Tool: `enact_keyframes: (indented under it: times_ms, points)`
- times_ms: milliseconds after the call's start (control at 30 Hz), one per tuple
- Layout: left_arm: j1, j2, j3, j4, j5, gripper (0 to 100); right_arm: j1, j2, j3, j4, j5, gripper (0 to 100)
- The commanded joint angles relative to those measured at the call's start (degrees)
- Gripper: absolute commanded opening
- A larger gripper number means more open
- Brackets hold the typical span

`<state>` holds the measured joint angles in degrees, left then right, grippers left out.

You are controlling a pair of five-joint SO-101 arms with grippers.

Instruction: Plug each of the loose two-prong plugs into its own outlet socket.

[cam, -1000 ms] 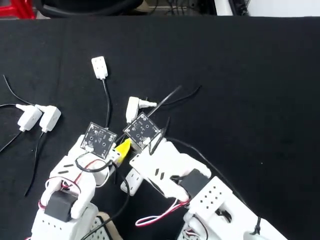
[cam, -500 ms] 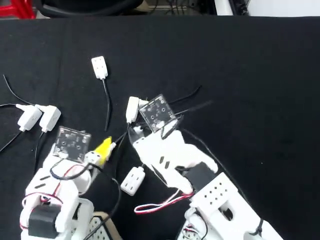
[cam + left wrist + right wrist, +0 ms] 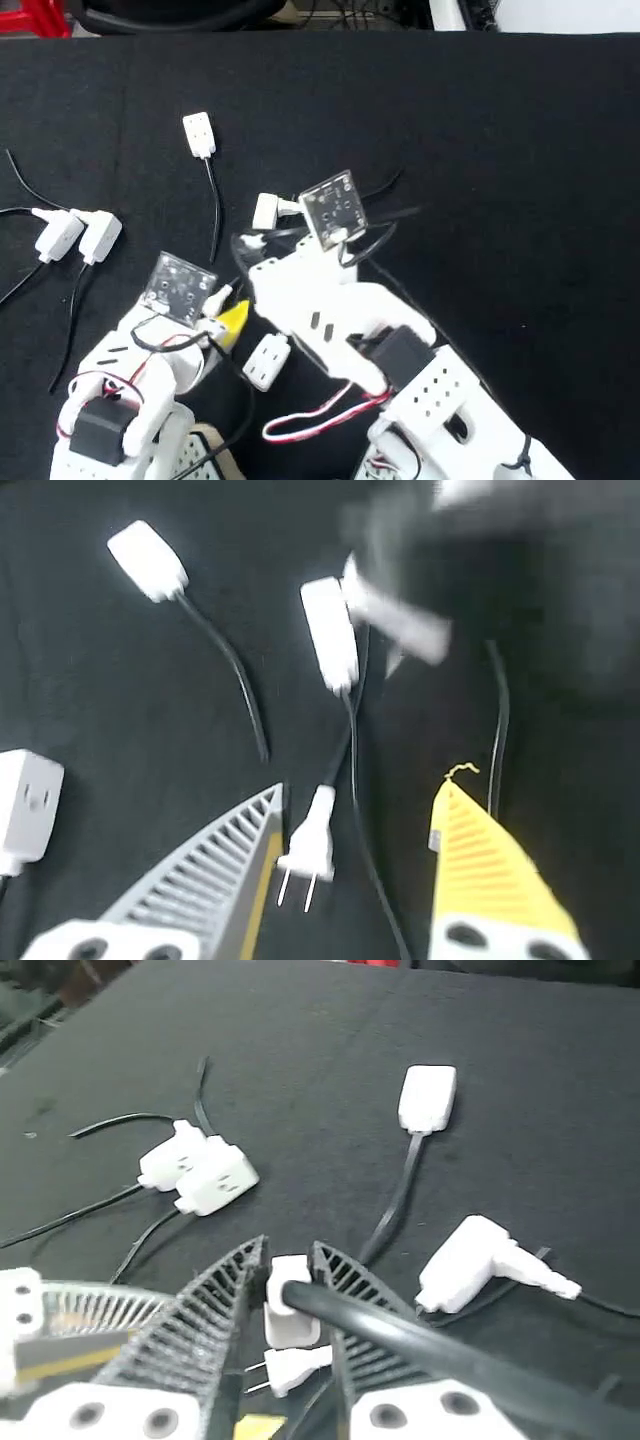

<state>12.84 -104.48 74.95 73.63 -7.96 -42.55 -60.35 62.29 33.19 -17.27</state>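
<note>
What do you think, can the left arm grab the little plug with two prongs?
Probably yes. The left tool is open, and the two-prong plug lies on the table right between its fingers in the left wrist view. Nothing covers it; just a thin black cord runs beside it.

Left gripper (image 3: pixel 360 785): jaws are held spread wide, the grey finger (image 3: pixel 215 865) and the yellow finger (image 3: pixel 480 860) set well apart. Right gripper (image 3: pixel 288 1250): the dark ribbed fingers (image 3: pixel 200 1330) are drawn in close, and a plug (image 3: pixel 290 1320) is pinched between the fingertips. In the high view the right arm (image 3: pixel 340 310) is extended, its fingers placed just ahead of the left arm (image 3: pixel 130 370) fingertips.
</note>
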Motion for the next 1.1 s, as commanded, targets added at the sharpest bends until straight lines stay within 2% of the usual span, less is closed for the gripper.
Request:
enact_keyframes:
  times_ms: [0, 300, 533, 700, 1067]
  points:
    - [1.01, -0.18, -2.95, -5.63, 2.2, 25, -3.08, -0.4, -1.63, -0.26, -0.7, 1.1]
    - [0.92, -0.18, -1.98, -7.56, 2.29, 25, -4.57, -0.4, -2.15, 5.98, -0.7, 1.1]
    - [-6.29, -0.09, -0.57, -11.6, 2.29, 25, -4.4, -0.4, -3.74, 10.37, -0.62, 1.1]
    - [-7.96, -0.09, 4.35, -16.62, 1.85, 25, -4.4, -0.4, -7.52, 16.26, 0.79, 1.1]
    - [-7.43, -0.09, 4.97, -17.23, 1.85, 25, -4.4, -0.04, -7.08, 15.82, 2.55, 1.1]
